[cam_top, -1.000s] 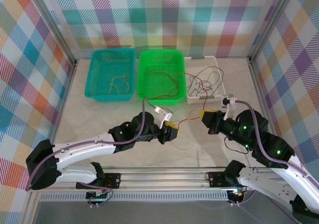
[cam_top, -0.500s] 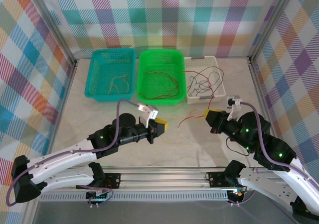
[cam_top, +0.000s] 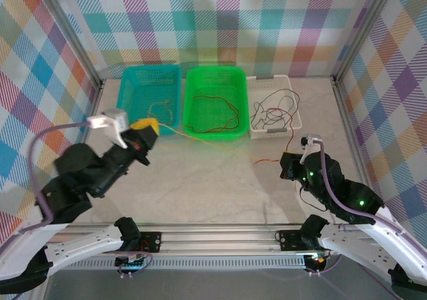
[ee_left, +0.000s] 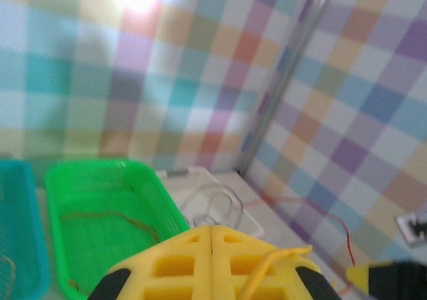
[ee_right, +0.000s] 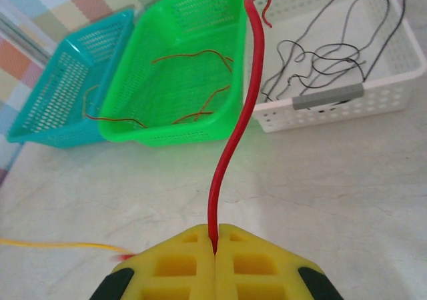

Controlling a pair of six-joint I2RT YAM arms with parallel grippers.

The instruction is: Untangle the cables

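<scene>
**Operator:** Where are the cables right now?

**Spotter:** Your red cable [ee_right: 230, 147] is pinched in the right end effector [ee_right: 215, 237], which is closed on it. It rises out of the seam between the fingers and heads toward the baskets. I can't trace its far end.

**Operator:** And the yellow one?

**Spotter:** Your left end effector [ee_left: 212, 240] is closed too, gripping the yellow cable [ee_right: 60, 245]. In the left wrist view you can see the cable curl over one finger. From there it stretches over the table [cam_top: 213, 187], past the front of the green basket [ee_right: 167, 137], toward your right arm.

**Operator:** Where do the two end effectors sit?

**Spotter:** Your left one is raised, just beside the near right corner of the teal basket [ee_right: 53, 107]. Your right one is high above the table in front of the white basket [ee_right: 373, 93], well apart from the left.

**Operator:** What lies in the baskets?

**Spotter:** You have a tan cable [cam_top: 160, 108] in the teal basket and an orange cable [ee_right: 200, 51] looping across the green one. The dark cables [ee_right: 320, 63] lie in a loose tangle in the white one.
</scene>
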